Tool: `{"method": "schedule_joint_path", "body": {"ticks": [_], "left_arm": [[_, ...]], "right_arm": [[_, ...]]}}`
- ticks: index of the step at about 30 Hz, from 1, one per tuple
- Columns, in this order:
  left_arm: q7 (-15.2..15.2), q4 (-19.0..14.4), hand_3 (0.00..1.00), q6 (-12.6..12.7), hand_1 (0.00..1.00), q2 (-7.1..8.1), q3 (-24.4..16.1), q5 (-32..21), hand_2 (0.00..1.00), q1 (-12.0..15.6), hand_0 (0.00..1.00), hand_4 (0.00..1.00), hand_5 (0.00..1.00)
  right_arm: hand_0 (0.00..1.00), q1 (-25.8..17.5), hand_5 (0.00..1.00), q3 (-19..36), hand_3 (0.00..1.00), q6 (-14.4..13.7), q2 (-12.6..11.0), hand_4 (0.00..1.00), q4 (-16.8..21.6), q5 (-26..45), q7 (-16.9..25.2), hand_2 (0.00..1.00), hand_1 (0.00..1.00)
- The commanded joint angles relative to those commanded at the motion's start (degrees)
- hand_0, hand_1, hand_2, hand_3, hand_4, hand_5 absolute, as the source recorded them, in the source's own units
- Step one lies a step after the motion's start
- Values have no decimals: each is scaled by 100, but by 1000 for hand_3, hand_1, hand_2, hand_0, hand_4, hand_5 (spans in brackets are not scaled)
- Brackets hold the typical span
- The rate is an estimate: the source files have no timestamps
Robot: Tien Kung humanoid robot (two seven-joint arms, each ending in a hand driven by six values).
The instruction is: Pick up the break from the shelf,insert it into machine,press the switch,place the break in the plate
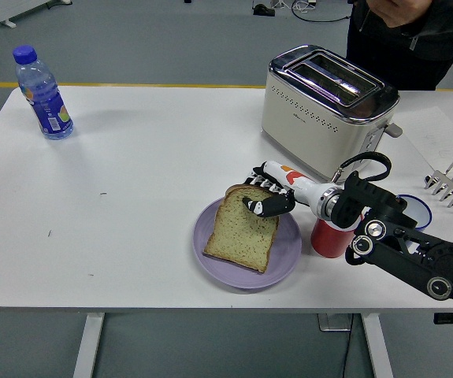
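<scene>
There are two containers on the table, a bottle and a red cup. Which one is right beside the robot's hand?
The red cup, standing just right of the purple plate, directly under the right hand's wrist. The blue-capped bottle stands far off at the table's far left corner.

One high view from the robot's side looks forward and down over the white table [131, 197].

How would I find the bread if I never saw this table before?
Start at the big cream and silver toaster at the back right of the white table. Come toward the near edge to the round purple plate. The bread is the tan square slice on it, held at its top corner by the right robot hand.
</scene>
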Motion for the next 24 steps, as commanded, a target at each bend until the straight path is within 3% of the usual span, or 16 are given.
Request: {"method": "schedule_joint_path", "body": {"ticks": [4,5,16,17,24], "left_arm": [[0,0,672,1,576,-1,4,-7,712,1,693,502,960],[0,0,670,1,576,-1,5,-8,712,2,693,502,960],[4,0,669,1,576,-2,12,-2,712,7,693,502,960],[4,0,669,1,576,-2,12,-2,712,7,693,502,960],[14,0,669,-1,576,-3,-21,52,713,27,693,502,960]], "right_arm": [[518,-7,115,-3,631,82,3,589,-53,-112,77,604,581],[699,-7,178,-3,741,94,4,675,-65,-133,90,732,689],[751,-23,200,40,775,-6,-1,699,-70,-378,192,772,723],[807,-23,210,41,818,-8,-1,718,-69,-382,194,825,768],[815,-69,212,183,820,-41,-76,720,170,-461,280,830,773]]}}
